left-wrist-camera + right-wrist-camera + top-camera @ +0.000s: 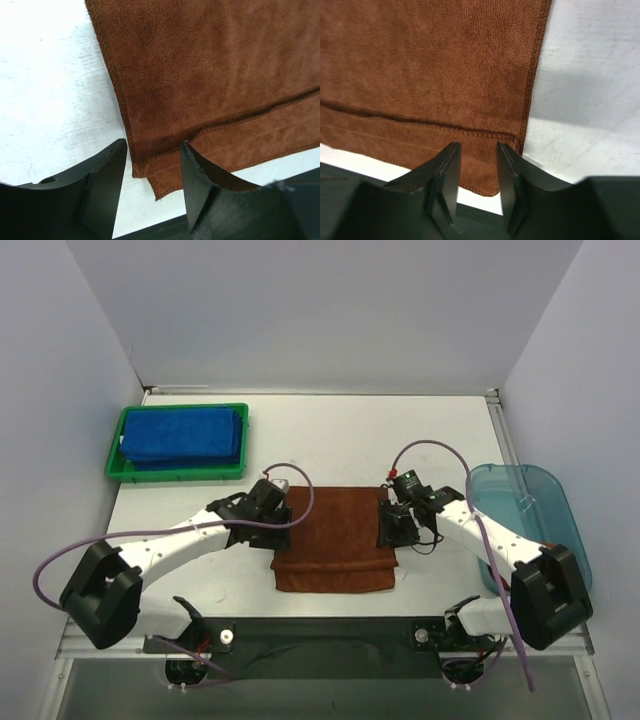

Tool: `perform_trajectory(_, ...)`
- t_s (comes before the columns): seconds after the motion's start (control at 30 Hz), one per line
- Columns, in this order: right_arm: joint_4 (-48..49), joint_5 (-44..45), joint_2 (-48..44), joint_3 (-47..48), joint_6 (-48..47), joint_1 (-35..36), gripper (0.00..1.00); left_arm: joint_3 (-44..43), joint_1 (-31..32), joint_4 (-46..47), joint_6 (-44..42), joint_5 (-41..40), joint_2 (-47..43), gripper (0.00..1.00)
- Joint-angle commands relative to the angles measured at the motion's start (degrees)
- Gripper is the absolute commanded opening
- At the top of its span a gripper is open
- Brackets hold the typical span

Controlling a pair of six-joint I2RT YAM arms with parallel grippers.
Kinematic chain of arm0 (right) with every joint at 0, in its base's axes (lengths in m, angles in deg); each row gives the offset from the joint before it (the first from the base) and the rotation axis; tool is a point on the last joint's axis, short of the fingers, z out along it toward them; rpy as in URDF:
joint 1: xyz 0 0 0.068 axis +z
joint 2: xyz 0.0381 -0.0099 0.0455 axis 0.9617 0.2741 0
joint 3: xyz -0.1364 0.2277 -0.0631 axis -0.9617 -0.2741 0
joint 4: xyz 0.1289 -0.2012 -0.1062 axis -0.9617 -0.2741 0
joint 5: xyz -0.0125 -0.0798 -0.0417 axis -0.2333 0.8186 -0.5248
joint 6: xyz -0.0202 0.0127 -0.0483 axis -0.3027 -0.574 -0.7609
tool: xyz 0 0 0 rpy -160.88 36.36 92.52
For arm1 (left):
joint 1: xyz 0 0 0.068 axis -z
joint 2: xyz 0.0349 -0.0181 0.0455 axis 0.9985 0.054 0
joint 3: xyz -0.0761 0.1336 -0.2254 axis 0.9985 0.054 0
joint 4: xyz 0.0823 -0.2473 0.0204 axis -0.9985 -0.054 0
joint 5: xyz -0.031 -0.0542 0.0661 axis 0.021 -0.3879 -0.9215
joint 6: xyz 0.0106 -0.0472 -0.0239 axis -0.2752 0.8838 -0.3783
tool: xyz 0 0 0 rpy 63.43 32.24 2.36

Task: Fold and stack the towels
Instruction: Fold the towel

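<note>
a: so, are the grippers holding anything?
b: no. left gripper (152,150) and right gripper (478,150) both stand parted and empty, just above the brown towel (335,540).
a: where's it lying?
b: flat between them, one side edge under each. blue towels (185,435) sit beyond the left one, in a tray (115,455).
</note>
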Motion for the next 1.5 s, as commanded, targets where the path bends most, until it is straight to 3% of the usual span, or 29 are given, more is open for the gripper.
perform_trajectory(0.0,-1.3,3.2,3.3,2.4,-1.1,2.0,0.33,-2.8,1.0,0.9,-2.1,1.2,4.2,0.55)
perform_trajectory(0.2,-1.2,7.0,6.8,2.5,-0.8,6.2,0.18,-2.3,2.9,0.9,-2.2,2.0,7.4,0.45)
perform_trajectory(0.3,-1.2,7.9,8.2,2.3,-0.8,7.6,0.16,-1.0,4.0,0.8,-2.0,2.0,7.3,0.44)
perform_trajectory(0.77,-4.2,6.7,1.9,-2.5,1.9,12.7,0.16,5.1,9.0,-0.8,1.1,2.0,-3.0,0.44)
perform_trajectory(1.1,-10.7,2.3,-11.0,-3.5,5.1,18.0,0.17,11.5,14.7,-0.9,5.5,5.1,-8.3,0.45)
perform_trajectory(1.23,-11.3,6.3,-13.3,0.7,4.9,18.1,0.17,10.0,15.0,-2.1,6.7,2.8,-11.6,0.45)
perform_trajectory(1.4,-11.5,12.2,-8.7,4.0,5.2,17.8,0.17,5.1,15.0,-5.4,7.0,-2.6,-14.4,0.45)
perform_trajectory(1.47,-11.8,14.6,-7.4,2.8,7.6,17.0,0.22,4.0,14.8,-6.8,8.7,-6.4,-14.9,0.55)
